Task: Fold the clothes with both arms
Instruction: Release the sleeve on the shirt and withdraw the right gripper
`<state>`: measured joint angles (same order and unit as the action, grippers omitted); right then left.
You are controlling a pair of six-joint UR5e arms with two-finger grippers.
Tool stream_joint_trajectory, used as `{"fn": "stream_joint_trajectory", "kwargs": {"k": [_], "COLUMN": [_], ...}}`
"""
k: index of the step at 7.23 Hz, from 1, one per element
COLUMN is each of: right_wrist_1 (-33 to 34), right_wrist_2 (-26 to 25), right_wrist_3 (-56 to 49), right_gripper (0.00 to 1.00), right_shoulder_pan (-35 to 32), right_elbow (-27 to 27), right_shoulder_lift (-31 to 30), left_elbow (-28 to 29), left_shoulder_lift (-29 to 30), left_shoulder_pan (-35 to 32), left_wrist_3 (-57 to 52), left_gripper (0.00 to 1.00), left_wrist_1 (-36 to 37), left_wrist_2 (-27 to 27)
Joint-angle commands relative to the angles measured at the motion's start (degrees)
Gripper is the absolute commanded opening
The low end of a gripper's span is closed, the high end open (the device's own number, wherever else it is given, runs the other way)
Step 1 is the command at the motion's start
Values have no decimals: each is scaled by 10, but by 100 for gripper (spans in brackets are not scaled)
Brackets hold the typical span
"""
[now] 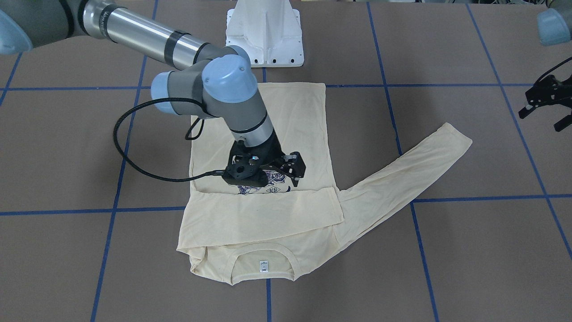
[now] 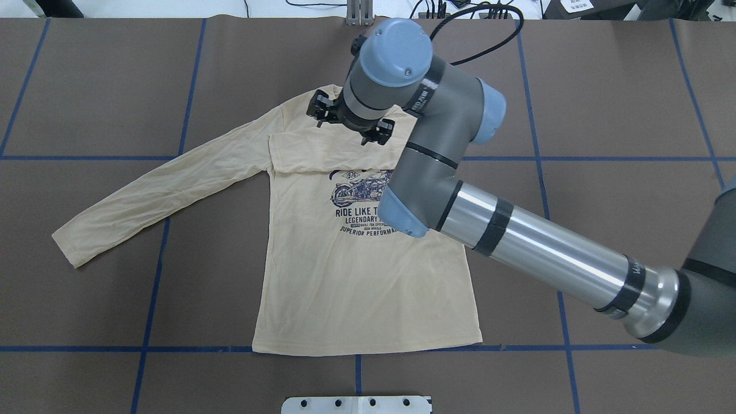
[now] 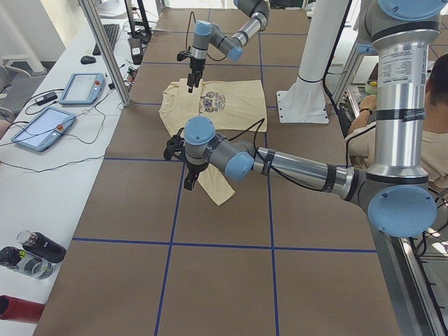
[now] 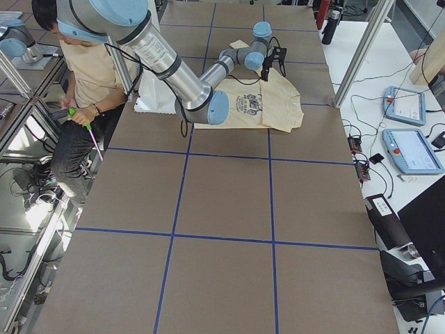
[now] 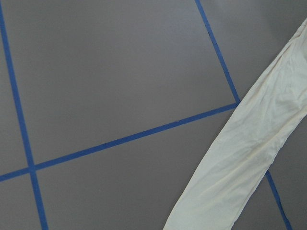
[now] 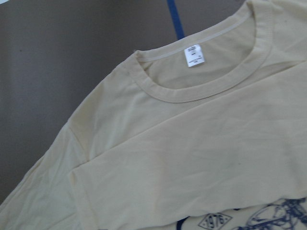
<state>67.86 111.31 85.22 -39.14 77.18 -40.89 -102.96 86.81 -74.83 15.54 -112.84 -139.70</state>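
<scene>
The cream-yellow long-sleeved T-shirt (image 2: 356,287) lies flat, print up, with its neck (image 1: 263,264) towards the far side from the robot. One sleeve (image 2: 328,150) is folded across the chest. The other sleeve (image 2: 144,195) stretches out to my left; it also shows in the left wrist view (image 5: 244,163). My right gripper (image 1: 279,175) hovers over the folded sleeve and the print, looks open and holds nothing. My left gripper (image 1: 545,112) is open and empty, raised beside that sleeve's cuff (image 1: 460,138). The right wrist view shows the neck label (image 6: 194,55).
The white pedestal base (image 1: 264,33) stands just behind the shirt's hem. The brown table (image 2: 604,86) has blue tape lines. In the side views, tablets (image 3: 42,126) and bottles (image 3: 31,255) lie on a white bench, and a seated person (image 4: 83,69) is near the robot.
</scene>
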Motion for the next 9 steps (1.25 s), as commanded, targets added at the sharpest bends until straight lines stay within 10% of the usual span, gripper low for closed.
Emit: {"fn": "stream_joint_trajectory", "kwargs": {"k": [1,4,9], "right_wrist_1": [9,55,59], "right_wrist_2": [78,105,101], "right_wrist_3": [-87,-190,-194], "right_gripper": [93,94,93], "right_shoulder_pan": [-81,-142,-139], "right_elbow": [135,228,232], "right_shoulder_lift": [-172,-290,-300], "left_elbow": [57,115,149], "left_shoulder_lift": [-6,-25,-23], "left_shoulder_pan": [98,122,177], "left_wrist_3": [101,198,310], "left_gripper": [100,100,94], "left_wrist_1": [-107,-198,-261], "left_wrist_2": [54,63,73]}}
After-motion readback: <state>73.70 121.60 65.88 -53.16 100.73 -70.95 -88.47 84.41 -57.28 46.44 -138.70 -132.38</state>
